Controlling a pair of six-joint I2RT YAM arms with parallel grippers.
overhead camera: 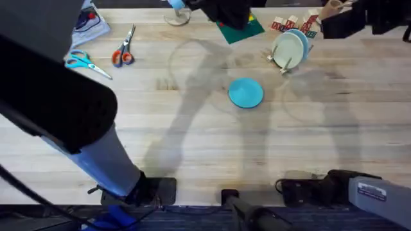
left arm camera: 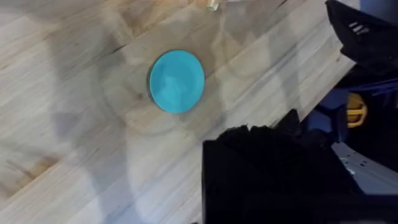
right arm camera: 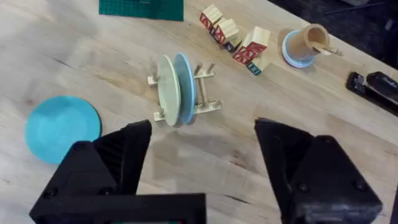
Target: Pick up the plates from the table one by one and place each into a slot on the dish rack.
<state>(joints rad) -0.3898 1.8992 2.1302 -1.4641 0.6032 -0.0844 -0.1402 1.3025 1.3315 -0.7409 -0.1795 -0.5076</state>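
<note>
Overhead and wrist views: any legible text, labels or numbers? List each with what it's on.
None can be read.
Wooden blocks: red and dark markings on their faces, too small to read.
White label on the right arm's base: print too blurred to read.
White markings on the black object in the left wrist view: not legible.
Teal plate, rack plates, green mat: no text visible.

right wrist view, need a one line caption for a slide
Open right gripper hovers above the dish rack holding a cream plate and a light-blue plate, teal plate flat on the table.
</note>
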